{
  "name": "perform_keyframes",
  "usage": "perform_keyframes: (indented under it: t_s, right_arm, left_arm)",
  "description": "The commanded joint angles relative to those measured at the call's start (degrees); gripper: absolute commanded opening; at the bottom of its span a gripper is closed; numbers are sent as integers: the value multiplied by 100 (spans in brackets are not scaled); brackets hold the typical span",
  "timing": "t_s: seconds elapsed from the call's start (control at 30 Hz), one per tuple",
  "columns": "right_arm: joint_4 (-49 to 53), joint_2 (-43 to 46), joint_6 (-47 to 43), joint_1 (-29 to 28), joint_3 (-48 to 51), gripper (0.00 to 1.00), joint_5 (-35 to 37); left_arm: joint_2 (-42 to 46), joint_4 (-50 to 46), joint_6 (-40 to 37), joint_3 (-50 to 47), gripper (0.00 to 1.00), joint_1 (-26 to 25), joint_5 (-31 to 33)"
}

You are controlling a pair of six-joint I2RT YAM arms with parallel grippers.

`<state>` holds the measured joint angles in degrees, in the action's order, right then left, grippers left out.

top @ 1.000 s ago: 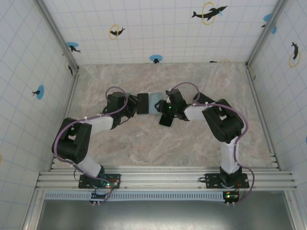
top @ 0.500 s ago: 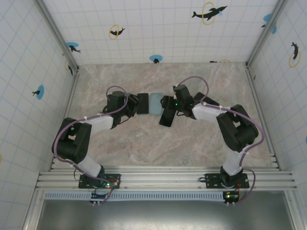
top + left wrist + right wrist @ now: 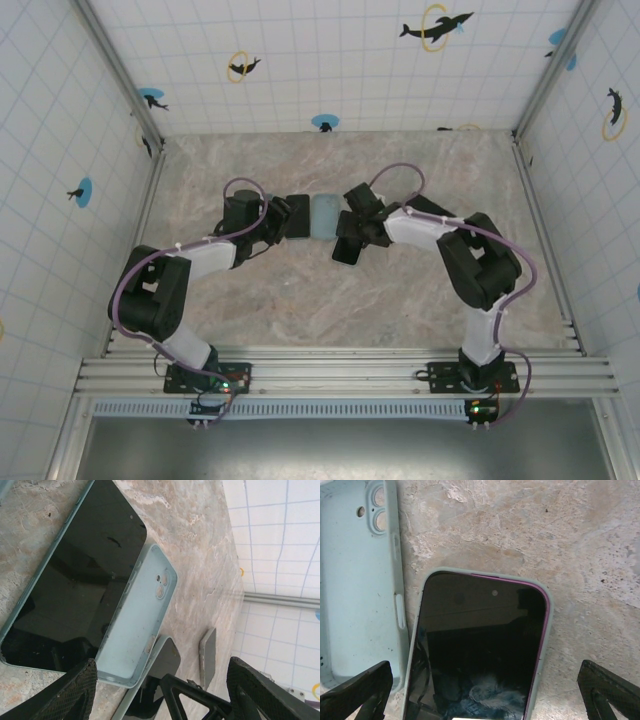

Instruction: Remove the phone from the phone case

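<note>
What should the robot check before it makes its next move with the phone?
1. The right hand is open: ok.
2. The black-screened phone lies flat between its fingers: ok.
3. That phone is out of its pale green case with a pink rim: not ok, the case wraps it.
4. The empty light blue rubbery case is apart from it: cannot tell, very close.
5. The left hand is open, holding nothing: ok.
6. The second black phone lies flat on the marble table: ok.
</note>
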<state>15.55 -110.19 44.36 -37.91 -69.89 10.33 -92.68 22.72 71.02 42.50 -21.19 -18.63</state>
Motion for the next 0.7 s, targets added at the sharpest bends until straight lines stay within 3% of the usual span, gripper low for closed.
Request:
perform_keyframes:
  t_s: [0.0, 0.2, 0.67]
  right_arm:
    - [431, -168, 143, -24, -357, 97, 447]
    - [966, -630, 134, -109, -1026, 96, 937]
    - [1685, -1292, 152, -224, -1855, 95, 1146]
  left_arm:
    - [44, 57, -150, 0, 70, 44, -58]
    - [101, 119, -175, -102, 70, 45, -94]
    - [237, 66, -281, -137, 71, 88, -107]
